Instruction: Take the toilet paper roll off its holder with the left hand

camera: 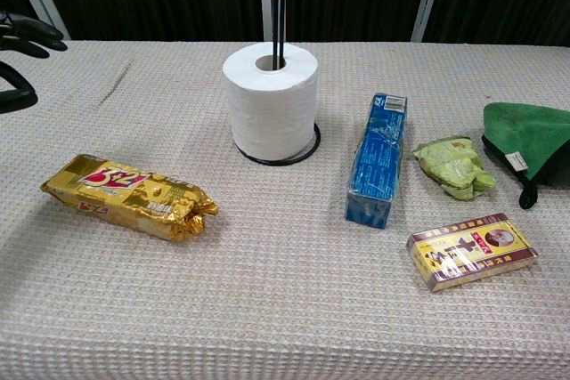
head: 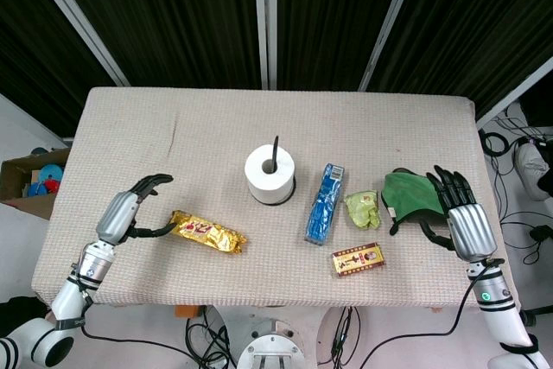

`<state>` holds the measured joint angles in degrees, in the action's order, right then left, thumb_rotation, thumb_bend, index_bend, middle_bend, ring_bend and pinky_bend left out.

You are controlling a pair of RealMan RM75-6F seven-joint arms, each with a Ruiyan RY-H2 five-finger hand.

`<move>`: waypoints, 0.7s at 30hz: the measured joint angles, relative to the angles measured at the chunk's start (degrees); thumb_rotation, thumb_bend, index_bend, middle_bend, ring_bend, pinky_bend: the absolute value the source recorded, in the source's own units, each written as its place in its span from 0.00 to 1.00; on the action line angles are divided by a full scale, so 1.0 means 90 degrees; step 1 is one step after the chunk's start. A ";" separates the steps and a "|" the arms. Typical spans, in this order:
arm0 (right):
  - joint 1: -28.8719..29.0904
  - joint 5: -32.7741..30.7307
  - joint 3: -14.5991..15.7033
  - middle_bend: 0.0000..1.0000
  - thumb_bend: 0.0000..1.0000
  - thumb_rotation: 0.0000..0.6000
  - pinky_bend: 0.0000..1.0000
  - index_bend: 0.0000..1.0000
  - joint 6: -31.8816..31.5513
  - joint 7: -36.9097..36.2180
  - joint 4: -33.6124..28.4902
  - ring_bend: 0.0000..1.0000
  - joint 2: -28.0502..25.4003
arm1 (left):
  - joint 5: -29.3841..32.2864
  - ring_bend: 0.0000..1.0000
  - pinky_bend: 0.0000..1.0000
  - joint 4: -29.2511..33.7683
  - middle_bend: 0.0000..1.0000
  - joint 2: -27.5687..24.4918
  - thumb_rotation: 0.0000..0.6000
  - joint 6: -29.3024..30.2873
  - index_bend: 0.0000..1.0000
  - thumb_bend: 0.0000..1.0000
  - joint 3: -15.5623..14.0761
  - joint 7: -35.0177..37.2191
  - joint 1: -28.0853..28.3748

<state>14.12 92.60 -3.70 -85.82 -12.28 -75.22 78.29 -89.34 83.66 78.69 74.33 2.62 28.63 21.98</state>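
Toilet paper roll (head: 270,175) upright on holder (head: 276,155) rod, table (head: 173,127) centre, toward far edge: vertical lift required. Left hand (head: 130,209) near left edge, fingers apart, empty, beside gold packet (head: 206,232). Right hand (head: 458,209) spread, empty, right edge.

Matt paper roll (camera: 270,100), glossy gold foil packet (camera: 127,195), woven cloth table (camera: 285,309)

Lab, black curtains (head: 173,15), floor cables (head: 518,144)

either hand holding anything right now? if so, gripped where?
Nothing is held. The left robot hand hovers open beside the gold snack packet. The right robot hand hovers open by the green cloth. The white toilet paper roll sits untouched on its holder.
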 measured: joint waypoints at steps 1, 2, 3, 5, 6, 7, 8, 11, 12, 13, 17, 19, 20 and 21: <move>0.0002 0.0002 0.0001 0.00 0.29 1.00 0.00 0.00 0.0002 0.0005 -0.0001 0.00 0.0001 | 0.0002 0.15 0.33 0.0005 0.16 -0.0005 0.67 0.0005 0.18 0.17 0.0004 -0.0003 0.0000; 0.0006 0.0008 0.0003 0.00 0.29 1.00 0.00 0.00 0.0005 0.0014 -0.0006 0.00 0.0001 | 0.0005 0.15 0.33 0.0017 0.16 -0.0014 0.66 0.0010 0.18 0.17 0.0005 -0.0006 -0.0001; 0.0009 0.0012 0.0005 0.00 0.29 1.00 0.00 0.00 0.0010 0.0021 -0.0012 0.00 0.0000 | 0.0006 0.15 0.33 0.0029 0.16 -0.0024 0.67 0.0014 0.18 0.17 0.0005 -0.0007 -0.0002; 0.0014 0.0024 0.0013 0.00 0.29 1.00 0.00 0.00 0.0013 0.0042 -0.0025 0.00 -0.0001 | 0.0003 0.15 0.33 0.0053 0.16 -0.0045 0.67 0.0032 0.18 0.17 -0.0002 -0.0011 -0.0012; 0.0014 0.0031 0.0019 0.00 0.29 1.00 0.00 0.00 0.0013 0.0052 -0.0028 0.00 -0.0002 | 0.0005 0.15 0.33 0.0056 0.16 -0.0051 0.67 0.0033 0.18 0.17 -0.0008 -0.0015 -0.0017; 0.0013 0.0034 0.0024 0.00 0.29 1.00 0.00 0.00 0.0012 0.0055 -0.0030 0.00 -0.0001 | 0.0012 0.15 0.33 0.0056 0.16 -0.0053 0.67 0.0029 0.18 0.17 -0.0012 -0.0015 -0.0019; 0.0011 0.0032 0.0028 0.00 0.29 1.00 0.00 0.00 0.0014 0.0055 -0.0029 0.00 0.0000 | 0.0027 0.15 0.33 0.0054 0.16 -0.0053 0.68 0.0018 0.18 0.17 -0.0014 -0.0010 -0.0022; 0.0005 0.0027 0.0027 0.00 0.29 1.00 0.00 0.00 0.0006 0.0053 -0.0031 0.00 -0.0005 | 0.0075 0.15 0.33 0.0024 0.16 -0.0044 0.71 -0.0026 0.18 0.17 -0.0002 0.0022 -0.0011; 0.0002 0.0028 0.0025 0.00 0.29 1.00 0.00 0.00 -0.0006 0.0052 -0.0031 0.00 -0.0008 | 0.0091 0.15 0.33 0.0009 0.16 -0.0036 0.73 -0.0040 0.18 0.17 0.0012 0.0029 -0.0001; -0.0002 0.0030 0.0022 0.00 0.29 1.00 0.00 0.00 -0.0021 0.0051 -0.0032 0.00 -0.0013 | 0.0111 0.15 0.33 -0.0009 0.16 -0.0025 0.75 -0.0054 0.18 0.17 0.0031 0.0028 0.0012; -0.0024 0.0041 0.0006 0.00 0.29 1.00 0.00 0.00 -0.0098 0.0056 -0.0052 0.00 -0.0059 | 0.0292 0.15 0.33 -0.0119 0.16 0.0033 0.79 -0.0257 0.18 0.12 0.0157 -0.0145 0.0130; -0.0038 0.0040 -0.0011 0.00 0.29 1.00 0.00 0.00 -0.0145 0.0066 -0.0070 0.00 -0.0086 | 0.0422 0.14 0.33 -0.0170 0.16 0.0059 0.78 -0.0416 0.17 0.08 0.0240 -0.0327 0.0221; -0.0047 0.0037 -0.0031 0.00 0.29 1.00 0.00 0.00 -0.0184 0.0081 -0.0086 0.00 -0.0105 | 0.0517 0.14 0.33 -0.0204 0.16 0.0083 0.78 -0.0541 0.16 0.06 0.0308 -0.0467 0.0300; -0.0054 0.0034 -0.0051 0.00 0.29 1.00 0.00 0.00 -0.0219 0.0094 -0.0104 0.00 -0.0124 | 0.0593 0.13 0.32 -0.0226 0.16 0.0106 0.78 -0.0647 0.15 0.06 0.0367 -0.0565 0.0373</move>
<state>13.63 92.91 -4.16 -87.80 -11.43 -76.16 77.17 -84.00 81.63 79.64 68.50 5.92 23.54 25.33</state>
